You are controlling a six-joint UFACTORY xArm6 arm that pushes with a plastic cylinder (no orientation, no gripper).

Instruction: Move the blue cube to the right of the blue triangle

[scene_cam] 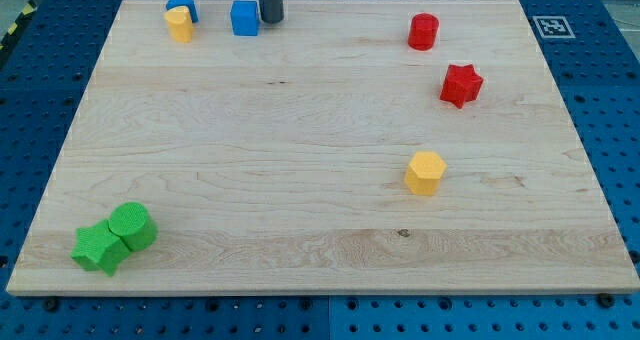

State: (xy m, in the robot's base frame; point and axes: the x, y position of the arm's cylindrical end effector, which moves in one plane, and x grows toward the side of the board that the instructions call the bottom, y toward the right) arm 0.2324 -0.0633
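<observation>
The blue cube (244, 18) sits near the board's top edge, left of centre. The blue triangle (182, 3) lies further left at the top edge, with a yellow block (179, 25) touching its lower side. The cube is to the right of the triangle with a gap between them. My tip (271, 20) is the end of the dark rod coming down from the view's top. It stands just right of the blue cube, very close to or touching its right side.
A red cylinder (423, 31) and a red star (461, 85) lie at the upper right. A yellow hexagonal block (425, 172) lies right of centre. A green cylinder (132, 226) and a green star (98, 248) touch at the lower left. The wooden board (300, 130) sits on a blue pegboard table.
</observation>
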